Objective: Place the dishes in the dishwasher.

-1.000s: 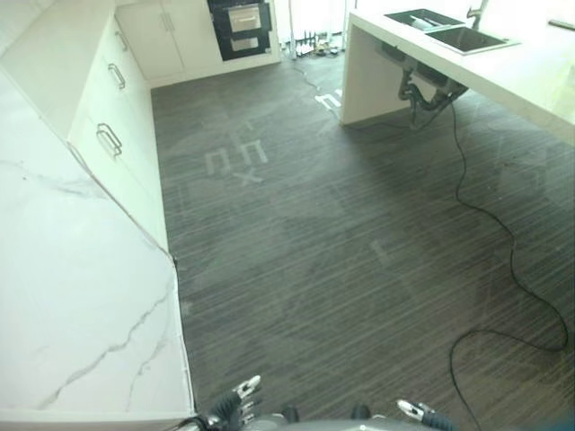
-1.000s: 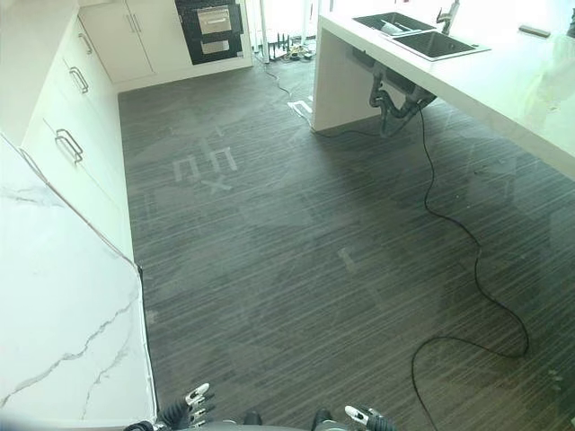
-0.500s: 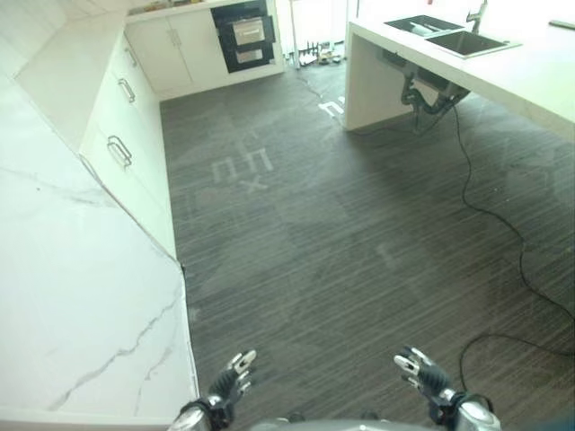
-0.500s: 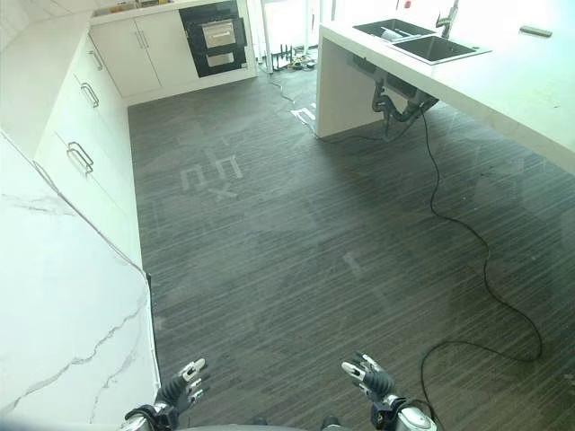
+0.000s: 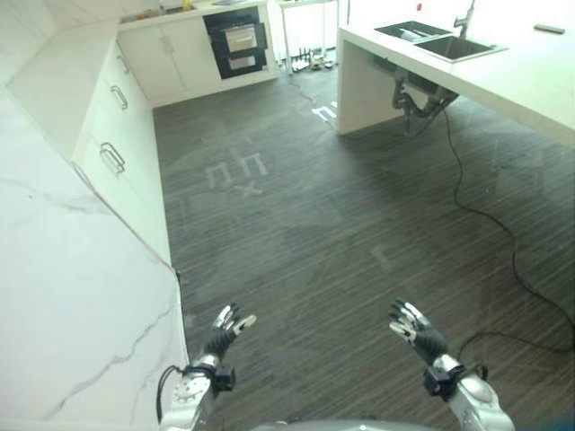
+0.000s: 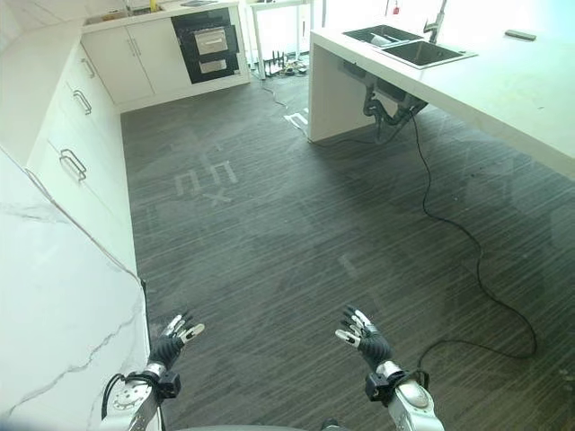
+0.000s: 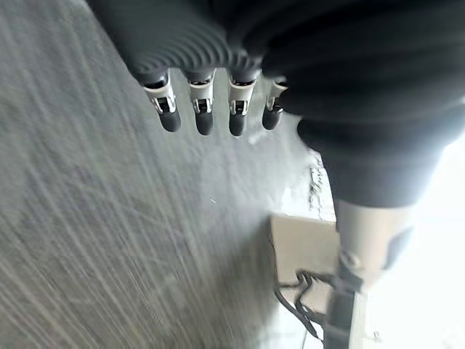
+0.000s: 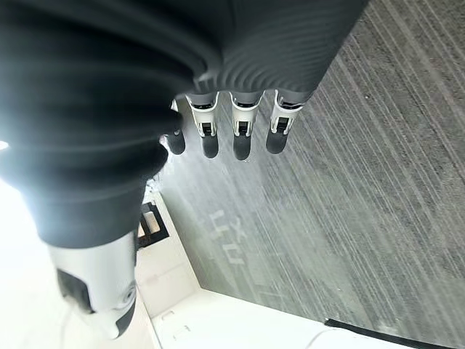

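Observation:
Both of my hands hover low over the dark floor, fingers straight and spread, with nothing in them. My left hand is beside the corner of the white marble counter, and my right hand is apart from it to the right. The wrist views show the left hand's fingertips and the right hand's fingertips straight above bare floor. Far ahead, a black built-in appliance sits in the back cabinet wall, pale racks showing in its front. A double sink in the island counter holds something white.
White cabinets with metal handles run along the left side. The white island counter stands at the right with pipes under the sink. White tape marks lie on the open dark striped floor between them.
Both hands have risen from the bottom edge and reached further forward. The whole picture has shifted a little, so the camera moved.

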Controlling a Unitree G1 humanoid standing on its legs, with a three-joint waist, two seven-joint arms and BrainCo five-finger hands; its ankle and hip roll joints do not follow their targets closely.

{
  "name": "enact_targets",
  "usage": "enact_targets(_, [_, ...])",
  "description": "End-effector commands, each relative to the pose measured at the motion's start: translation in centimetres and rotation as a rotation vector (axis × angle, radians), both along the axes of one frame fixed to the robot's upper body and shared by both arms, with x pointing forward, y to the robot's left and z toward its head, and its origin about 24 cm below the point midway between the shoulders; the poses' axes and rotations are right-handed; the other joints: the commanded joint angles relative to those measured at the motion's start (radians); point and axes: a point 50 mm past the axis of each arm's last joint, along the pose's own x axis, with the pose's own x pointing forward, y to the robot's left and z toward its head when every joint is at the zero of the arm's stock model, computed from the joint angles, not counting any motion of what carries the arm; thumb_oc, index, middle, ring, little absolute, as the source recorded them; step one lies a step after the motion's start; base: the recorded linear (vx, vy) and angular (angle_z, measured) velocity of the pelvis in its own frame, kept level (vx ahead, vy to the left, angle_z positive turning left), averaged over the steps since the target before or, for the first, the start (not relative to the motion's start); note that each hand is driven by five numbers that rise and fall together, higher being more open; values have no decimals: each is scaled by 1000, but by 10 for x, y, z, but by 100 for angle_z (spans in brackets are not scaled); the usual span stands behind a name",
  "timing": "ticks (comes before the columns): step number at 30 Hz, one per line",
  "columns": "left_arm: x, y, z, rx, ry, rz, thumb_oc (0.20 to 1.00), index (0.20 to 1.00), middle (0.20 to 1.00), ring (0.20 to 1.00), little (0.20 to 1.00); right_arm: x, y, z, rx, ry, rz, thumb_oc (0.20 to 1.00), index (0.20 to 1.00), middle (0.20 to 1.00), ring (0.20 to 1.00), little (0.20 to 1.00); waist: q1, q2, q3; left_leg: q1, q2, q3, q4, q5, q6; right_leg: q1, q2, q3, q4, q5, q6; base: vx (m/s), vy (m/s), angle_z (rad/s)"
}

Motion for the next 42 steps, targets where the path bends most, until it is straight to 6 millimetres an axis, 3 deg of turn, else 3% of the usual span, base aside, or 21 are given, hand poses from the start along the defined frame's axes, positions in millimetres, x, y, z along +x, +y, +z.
enact_targets(1, [23,13,24,-45,-160,47,1000,1000,1000,1000,1000,21,-4,20,38,-131,-37,1000,1000,1000,1000,1000,-6,-9,2,2,65,80,58,-86,-62,25,-31,28,46,-111,47,25,-52,-6])
enact_targets(6, [32,5,38,-99,-241,33,1000,1000,1000,1000,1000,25,0,27,18,-165,-8,1000,1000,1000,1000,1000,-10,-9,8,-3,78,83,72,-84,-70,22,-21,25,57,-118,37,26,-87,-9])
enact_targets(13, [41,-2,58,-157,-321,46,1000,1000,1000,1000,1000,39,8,54,25,-303,7,1000,1000,1000,1000,1000,0,-12,33,-61,98,62,159,-82,-91,-3,-12,17,92,-135,12,-8,-107,4])
enact_targets(17, [46,-1,69,-190,-372,62,1000,1000,1000,1000,1000,51,14,74,73,-384,52,1000,1000,1000,1000,1000,10,-25,57,-145,99,48,343,-134,-72,-45,-32,17,145,-146,-14,-23,-119,9])
enact_targets(19, [46,1,72,-202,-391,56,1000,1000,1000,1000,1000,53,16,81,62,-421,67,1000,1000,1000,1000,1000,19,-38,75,-236,110,49,537,-107,-67,-53,-38,10,162,-146,-35,51,-183,7])
enact_targets(20, [46,2,73,-204,-396,40,1000,1000,1000,1000,1000,53,15,82,74,-423,71,1000,1000,1000,1000,1000,20,-36,85,-276,130,50,653,-121,-77,-40,-30,13,173,-165,-41,131,-163,8])
enact_targets(22, [45,2,74,-206,-412,13,1000,1000,1000,1000,1000,52,13,83,88,-433,69,1000,1000,1000,1000,1000,18,-37,99,-328,152,77,719,-87,-79,-35,-26,9,184,-172,-51,152,-86,21])
enact_targets(25, [42,0,78,-232,-439,-1,1000,1000,1000,1000,1000,54,15,84,53,-444,80,1000,1000,1000,1000,1000,31,-12,116,-349,146,79,598,-19,-99,-6,-3,22,194,-201,-50,185,55,22])
enact_targets(26, [42,-1,79,-239,-442,-1,1000,1000,1000,1000,1000,55,15,85,48,-448,83,1000,1000,1000,1000,1000,34,-12,117,-352,142,93,561,14,-86,-14,-4,18,191,-186,-54,297,231,6])
enact_targets(28, [40,-2,83,-254,-443,10,1000,1000,1000,1000,1000,58,21,87,50,-452,83,1000,1000,1000,1000,1000,70,17,113,-342,135,40,254,121,-114,32,16,42,177,-202,-33,486,364,-26])
enact_targets(29, [39,0,84,-243,-443,13,1000,1000,1000,1000,1000,57,23,88,53,-453,83,1000,1000,1000,1000,1000,80,23,109,-346,164,24,173,163,-125,52,11,52,179,-214,-24,492,361,-44])
enact_targets(33, [38,7,84,-249,-448,40,1000,1000,1000,1000,1000,52,21,89,51,-450,97,1000,1000,1000,1000,1000,69,10,86,-324,190,83,166,111,-119,68,-33,29,231,-276,-1,356,282,-35])
enact_targets(37, [37,8,83,-204,-430,-24,1000,1000,1000,1000,1000,49,17,84,84,-420,50,1000,1000,1000,1000,1000,91,-13,71,-321,142,61,216,35,-77,107,-56,36,284,-325,13,323,265,-20])
enact_targets(38, [37,6,84,-159,-429,-87,1000,1000,1000,1000,1000,45,15,84,86,-422,11,1000,1000,1000,1000,1000,97,-27,55,-313,104,68,218,9,-45,118,-71,33,339,-327,26,349,373,-9])
enact_targets(41, [38,5,86,-115,-434,-137,1000,1000,1000,1000,1000,45,14,87,95,-434,-35,1000,1000,1000,1000,1000,93,-43,40,-281,39,70,184,-12,8,94,-107,41,497,-232,80,222,320,36])
enact_targets(42, [41,5,89,-92,-443,-152,1000,1000,1000,1000,1000,45,15,89,103,-440,-51,1000,1000,1000,1000,1000,87,-50,36,-264,4,64,172,-30,38,60,-123,51,610,-177,114,267,453,62])
